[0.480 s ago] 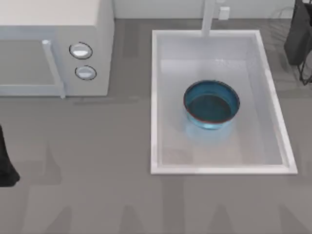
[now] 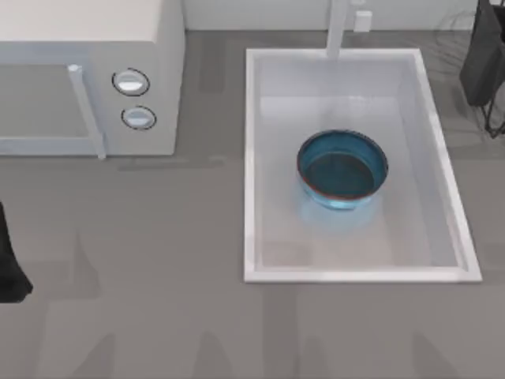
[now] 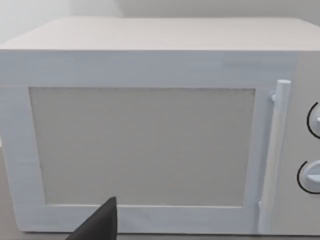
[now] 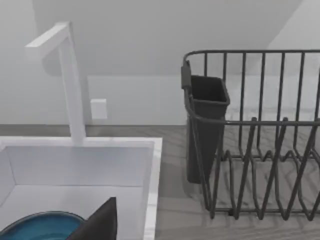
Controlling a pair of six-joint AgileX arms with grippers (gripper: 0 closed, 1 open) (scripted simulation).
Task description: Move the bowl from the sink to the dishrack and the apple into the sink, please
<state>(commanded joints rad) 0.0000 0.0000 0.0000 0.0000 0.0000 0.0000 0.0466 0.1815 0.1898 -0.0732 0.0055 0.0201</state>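
The teal-blue bowl (image 2: 342, 170) with a reddish-brown rim stands upright in the middle of the white sink (image 2: 251, 166). Its rim also shows in the right wrist view as the bowl (image 4: 40, 227) inside the sink (image 4: 152, 170). The dark wire dishrack (image 4: 260, 165) stands just right of the sink, at the table's far right corner as the dishrack (image 2: 483, 67). A dark part of my right gripper (image 4: 100, 225) shows at the bottom of the right wrist view. My left gripper (image 3: 100, 227) faces the microwave door. The apple is out of view.
A white microwave (image 2: 87, 79) with two round knobs (image 2: 131, 82) fills the back left. The faucet (image 2: 338, 28) rises at the sink's back edge. The dishrack carries a dark cutlery cup (image 4: 205, 125). My left arm (image 2: 9, 268) sits at the left edge.
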